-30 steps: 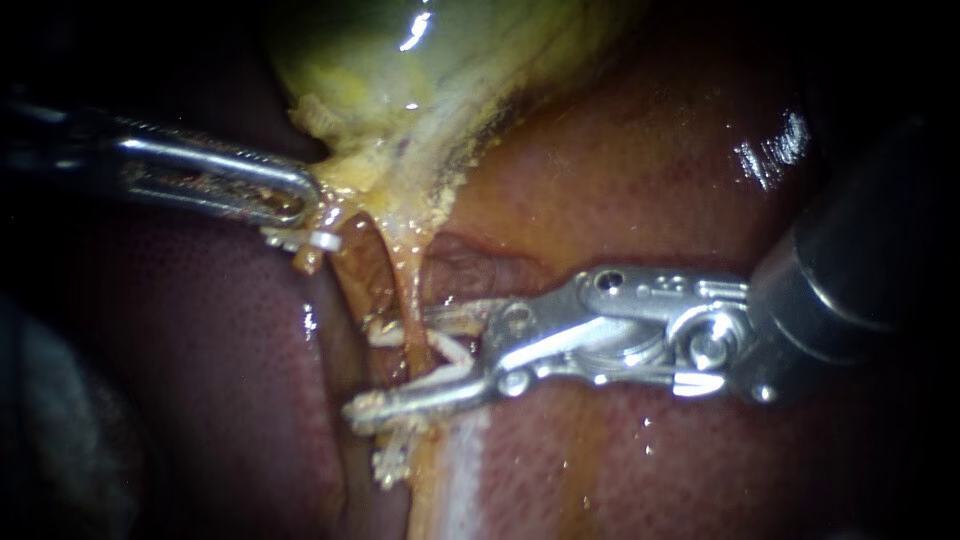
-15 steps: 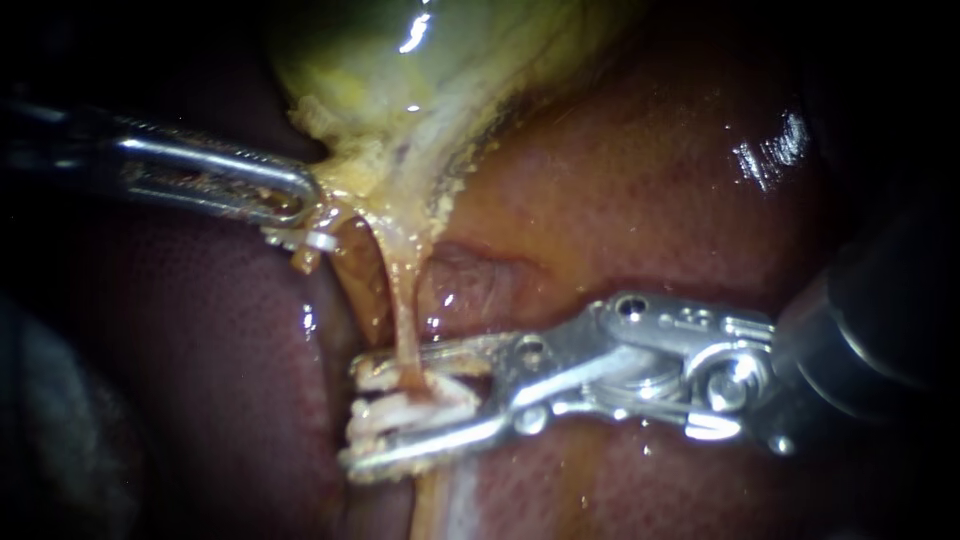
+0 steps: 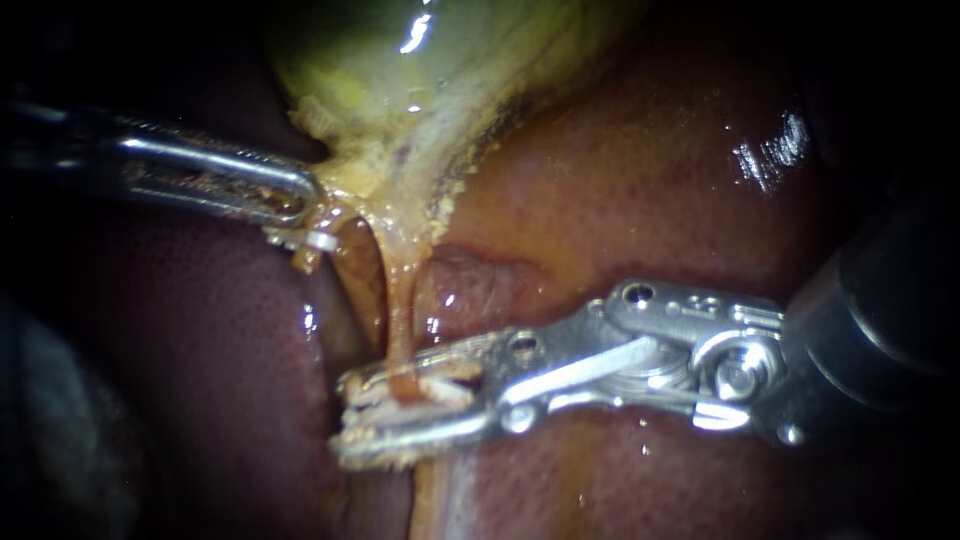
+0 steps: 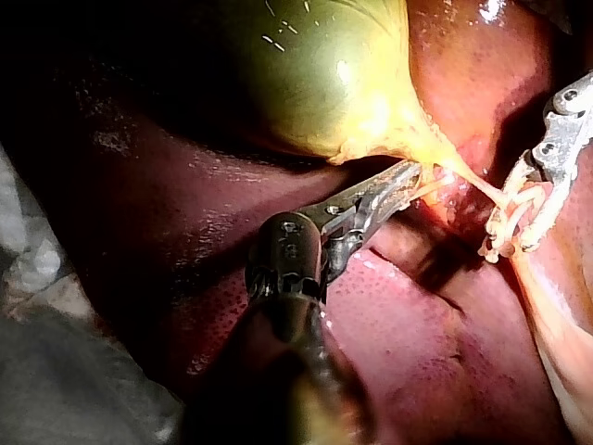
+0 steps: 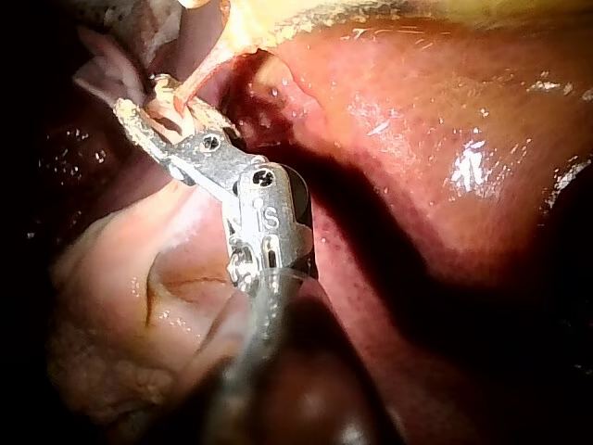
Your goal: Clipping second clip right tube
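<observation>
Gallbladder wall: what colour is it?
Glossy yellow-green gallbladder, paler yellow at its neck; best in left wrist view.

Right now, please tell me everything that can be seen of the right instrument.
My right instrument comes in from the right: a dark shaft, then a shiny metal wrist with a pin, then two long slim jaws. It lies almost level over the liver. The jaws stand close together, holding a white clip whose legs lie either side of the thin tan tube below the gallbladder. Pale bits stick to the tips.
</observation>
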Available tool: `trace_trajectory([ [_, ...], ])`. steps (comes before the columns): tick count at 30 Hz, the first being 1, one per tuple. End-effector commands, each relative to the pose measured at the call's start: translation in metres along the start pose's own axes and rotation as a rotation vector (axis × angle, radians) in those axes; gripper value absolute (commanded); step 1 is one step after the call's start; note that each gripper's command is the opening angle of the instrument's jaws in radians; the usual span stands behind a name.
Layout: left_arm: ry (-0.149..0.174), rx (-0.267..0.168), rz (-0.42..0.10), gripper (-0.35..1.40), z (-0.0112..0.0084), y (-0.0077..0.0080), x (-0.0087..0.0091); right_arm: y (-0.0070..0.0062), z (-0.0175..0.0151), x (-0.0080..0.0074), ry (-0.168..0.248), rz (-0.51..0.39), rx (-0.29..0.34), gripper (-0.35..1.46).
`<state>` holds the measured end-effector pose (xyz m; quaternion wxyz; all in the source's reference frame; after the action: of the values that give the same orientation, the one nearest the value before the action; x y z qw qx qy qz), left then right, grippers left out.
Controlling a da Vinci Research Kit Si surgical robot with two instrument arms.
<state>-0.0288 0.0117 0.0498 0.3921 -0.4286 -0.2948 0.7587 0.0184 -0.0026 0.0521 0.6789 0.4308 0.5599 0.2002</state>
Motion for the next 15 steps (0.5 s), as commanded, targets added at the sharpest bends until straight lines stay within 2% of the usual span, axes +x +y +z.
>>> trace_trajectory([
  [1,0.000,0.001,0.000,-0.35,0.0000,0.0000,0.0000,0.0000,0.0000,0.0000,0.000,0.000,0.000,0.04],
  [4,0.000,0.001,0.000,-0.35,0.0001,0.0000,0.0000,-0.0001,-0.0002,-0.0001,0.001,0.018,-0.002,-0.10],
  [6,0.000,0.001,0.000,-0.35,0.0001,0.0000,0.0000,-0.0002,-0.0004,-0.0002,-0.001,0.083,-0.001,-0.35],
  [8,0.000,0.001,0.000,-0.35,0.0001,0.0000,0.0000,-0.0004,-0.0007,-0.0003,0.002,0.135,-0.008,-0.35],
  [15,0.000,0.001,0.000,-0.35,0.0001,0.0000,0.0000,-0.0003,-0.0009,-0.0005,0.008,0.141,-0.016,-0.35],
])
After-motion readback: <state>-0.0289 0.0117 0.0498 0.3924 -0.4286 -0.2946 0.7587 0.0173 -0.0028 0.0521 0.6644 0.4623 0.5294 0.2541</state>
